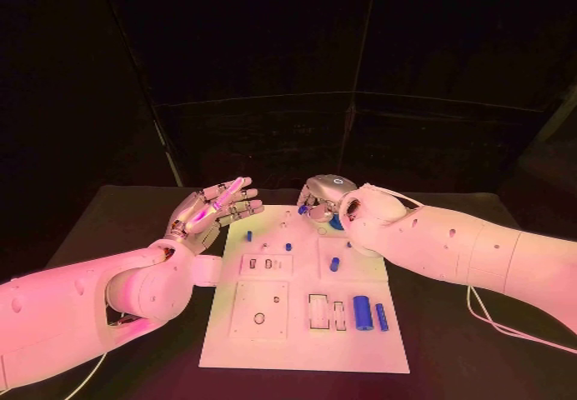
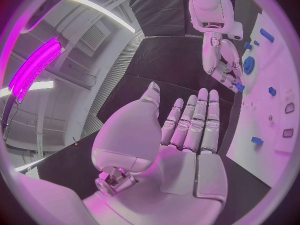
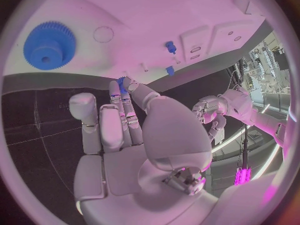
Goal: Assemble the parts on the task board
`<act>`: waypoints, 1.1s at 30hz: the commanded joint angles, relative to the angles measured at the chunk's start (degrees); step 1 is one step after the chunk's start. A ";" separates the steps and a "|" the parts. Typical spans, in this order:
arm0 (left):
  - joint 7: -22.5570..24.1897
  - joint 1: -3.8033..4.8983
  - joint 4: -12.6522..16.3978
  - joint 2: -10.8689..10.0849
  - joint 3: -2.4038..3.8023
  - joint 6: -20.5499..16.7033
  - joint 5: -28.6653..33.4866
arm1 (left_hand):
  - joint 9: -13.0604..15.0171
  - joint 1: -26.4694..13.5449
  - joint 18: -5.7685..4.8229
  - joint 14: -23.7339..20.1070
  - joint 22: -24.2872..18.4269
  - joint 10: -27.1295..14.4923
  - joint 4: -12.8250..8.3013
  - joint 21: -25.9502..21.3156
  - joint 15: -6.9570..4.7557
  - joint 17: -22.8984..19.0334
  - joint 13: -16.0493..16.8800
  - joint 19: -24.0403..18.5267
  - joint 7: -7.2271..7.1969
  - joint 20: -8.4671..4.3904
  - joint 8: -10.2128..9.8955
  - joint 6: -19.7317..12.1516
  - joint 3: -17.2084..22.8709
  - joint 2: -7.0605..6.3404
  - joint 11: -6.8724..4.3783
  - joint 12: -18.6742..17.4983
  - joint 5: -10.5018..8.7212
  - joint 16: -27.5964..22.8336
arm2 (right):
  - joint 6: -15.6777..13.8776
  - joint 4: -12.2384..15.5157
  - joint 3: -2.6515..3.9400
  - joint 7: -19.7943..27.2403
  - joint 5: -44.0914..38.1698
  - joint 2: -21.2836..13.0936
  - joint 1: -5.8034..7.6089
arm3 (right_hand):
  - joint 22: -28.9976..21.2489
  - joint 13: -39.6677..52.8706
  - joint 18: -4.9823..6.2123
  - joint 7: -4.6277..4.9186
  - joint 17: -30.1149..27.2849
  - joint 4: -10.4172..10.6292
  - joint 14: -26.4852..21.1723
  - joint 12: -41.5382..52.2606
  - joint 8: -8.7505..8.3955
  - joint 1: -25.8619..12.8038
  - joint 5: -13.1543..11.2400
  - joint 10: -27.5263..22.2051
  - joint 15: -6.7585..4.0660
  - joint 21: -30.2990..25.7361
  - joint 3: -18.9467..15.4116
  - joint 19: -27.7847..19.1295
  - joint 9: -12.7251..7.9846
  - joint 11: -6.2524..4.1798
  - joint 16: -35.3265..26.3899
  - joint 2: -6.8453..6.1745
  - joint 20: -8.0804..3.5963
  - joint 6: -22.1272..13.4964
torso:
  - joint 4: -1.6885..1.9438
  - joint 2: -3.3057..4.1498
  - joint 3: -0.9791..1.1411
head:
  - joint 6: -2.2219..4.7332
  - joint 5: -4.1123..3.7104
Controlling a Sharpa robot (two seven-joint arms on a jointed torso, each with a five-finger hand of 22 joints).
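Note:
The white task board (image 1: 301,342) lies in the middle of the black table. My right hand (image 1: 323,198) hovers over the board's far edge and pinches a small blue part (image 3: 122,85) between thumb and fingertips; the same part (image 2: 239,86) appears in the left wrist view. A blue gear (image 3: 49,45) sits on the board just beside that hand, partly hidden behind the right wrist (image 1: 338,222). My left hand (image 1: 217,208) is raised at the board's far left corner, palm sideways, fingers (image 2: 194,120) straight and apart, holding nothing.
Small blue pegs (image 1: 249,236) (image 1: 288,247) (image 1: 334,264) stand on the board's far half. A thick blue cylinder (image 1: 362,312) and a thinner one (image 1: 381,317) lie near its right edge, beside rectangular slots (image 1: 320,310). A white cable (image 1: 493,321) trails under the right arm.

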 commanded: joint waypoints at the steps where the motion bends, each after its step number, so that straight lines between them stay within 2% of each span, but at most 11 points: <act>1: 0.03 0.33 0.06 0.07 0.04 0.97 -0.45 | -0.08 0.27 0.61 0.00 -0.07 -0.04 -0.19 -0.28 0.19 -0.05 -0.04 0.38 4.40 -0.09 -0.39 -0.32 -0.13 0.50 0.35 -0.33 0.21 -0.27 | -3.42 -1.16 0.06 0.57 1.27 1.16 0.14 | 0.08 0.07 -0.46 -0.05 0.13 0.15 1.53 0.22 0.20 0.03 -0.19 0.36 -0.37 0.11 0.08 -0.04 0.15 -0.05 0.22 -0.46 -0.31 0.47 | -0.06 0.16 -0.01 | 0.16 0.23; 7: 0.03 0.63 0.10 0.25 0.04 0.95 -0.45 | -0.09 0.26 0.61 0.00 -0.08 -0.05 -0.20 -0.29 0.19 -0.06 -0.04 0.40 4.41 -0.09 -0.41 -0.37 -0.14 0.51 0.36 -0.34 0.21 -0.28 | -2.66 -2.56 0.10 0.55 1.70 2.81 0.16 | 0.13 0.08 -0.47 -0.04 0.29 0.19 1.55 0.22 0.16 0.00 -0.24 0.36 -0.37 0.13 0.07 -0.02 0.14 -0.05 0.31 -0.52 -0.32 0.45 | 0.16 0.41 -0.15 | 0.08 0.28; 12: 0.01 0.74 -0.07 0.53 0.04 0.93 -0.45 | -0.11 0.24 0.61 0.03 -0.11 -0.07 -0.21 -0.32 0.20 -0.08 -0.04 0.44 4.44 -0.09 -0.48 -0.57 -0.17 0.57 0.38 -0.40 0.21 -0.32 | -0.39 -3.95 0.11 -0.31 1.71 4.05 0.16 | 0.19 0.05 -0.49 0.02 0.40 0.33 1.58 0.08 -0.03 -0.08 -0.22 0.13 -0.35 0.19 0.10 0.01 0.09 0.02 0.41 -0.72 -0.33 0.26 | 0.37 0.42 -0.28 | 0.12 0.28; 14: 0.02 0.84 -0.05 0.55 0.04 0.93 -0.45 | -0.11 0.24 0.61 0.03 -0.11 -0.07 -0.21 -0.32 0.20 -0.08 -0.04 0.44 4.44 -0.09 -0.48 -0.57 -0.17 0.57 0.38 -0.40 0.21 -0.32 | 0.56 -4.28 0.12 -0.50 1.65 4.30 0.16 | 0.20 0.04 -0.49 0.03 0.38 0.37 1.58 0.03 -0.08 -0.10 -0.24 0.05 -0.34 0.20 0.11 0.01 0.08 0.04 0.42 -0.77 -0.32 0.22 | 0.27 0.39 -0.19 | 0.07 0.44; 17: 0.02 1.02 0.07 0.49 0.04 0.91 -0.45 | -0.12 0.24 0.61 0.04 -0.12 -0.08 -0.22 -0.34 0.20 -0.09 -0.04 0.46 4.46 -0.09 -0.51 -0.61 -0.18 0.59 0.39 -0.43 0.21 -0.33 | 1.44 -4.50 0.12 -0.76 1.56 4.61 0.16 | 0.17 0.02 -0.49 0.08 0.34 0.46 1.57 -0.06 -0.18 -0.16 -0.32 -0.10 -0.30 0.20 0.11 -0.02 0.06 0.09 0.43 -0.89 -0.31 0.13 | 0.17 0.56 -0.21 | 0.26 0.59; 21: 0.00 1.15 0.07 0.51 0.04 0.91 -0.45 | -0.12 0.24 0.60 0.05 -0.13 -0.08 -0.23 -0.35 0.20 -0.09 -0.04 0.47 4.47 -0.09 -0.53 -0.64 -0.18 0.61 0.39 -0.45 0.20 -0.34 | 1.89 -5.09 0.12 -1.33 1.42 5.24 0.16 | 0.14 0.00 -0.49 0.12 0.26 0.55 1.56 -0.13 -0.26 -0.22 -0.39 -0.20 -0.27 0.19 0.11 -0.04 0.04 0.13 0.42 -0.97 -0.29 0.06 | 0.21 0.48 -0.15 | 0.08 0.58; 31: -0.13 1.51 -0.04 0.81 0.05 0.80 -0.45 | -0.13 0.26 0.60 0.08 -0.16 -0.09 -0.27 -0.37 0.20 -0.10 -0.04 0.51 4.49 -0.09 -0.57 -0.66 -0.20 0.64 0.41 -0.49 0.21 -0.37 | 2.60 -6.99 0.12 -3.09 -0.11 6.37 0.16 | 0.02 -0.03 -0.48 0.19 0.09 0.77 1.52 -0.25 -0.40 -0.37 -0.46 -0.37 -0.21 0.15 0.10 -0.13 0.02 0.21 0.38 -1.12 -0.25 -0.05 | 0.31 0.62 -0.22 | -0.26 0.54; 33: -0.13 1.63 0.03 0.78 0.05 0.77 -0.45 | -0.13 0.26 0.60 0.08 -0.16 -0.09 -0.27 -0.37 0.20 -0.10 -0.04 0.51 4.49 -0.09 -0.57 -0.66 -0.20 0.64 0.41 -0.49 0.21 -0.37 | 2.33 -7.25 0.12 -3.24 0.00 6.57 0.16 | -0.06 -0.04 -0.47 0.21 0.00 0.87 1.50 -0.29 -0.46 -0.46 -0.48 -0.44 -0.18 0.12 0.08 -0.19 0.01 0.24 0.36 -1.21 -0.23 -0.09 | 0.24 0.75 -0.19 | -0.20 0.64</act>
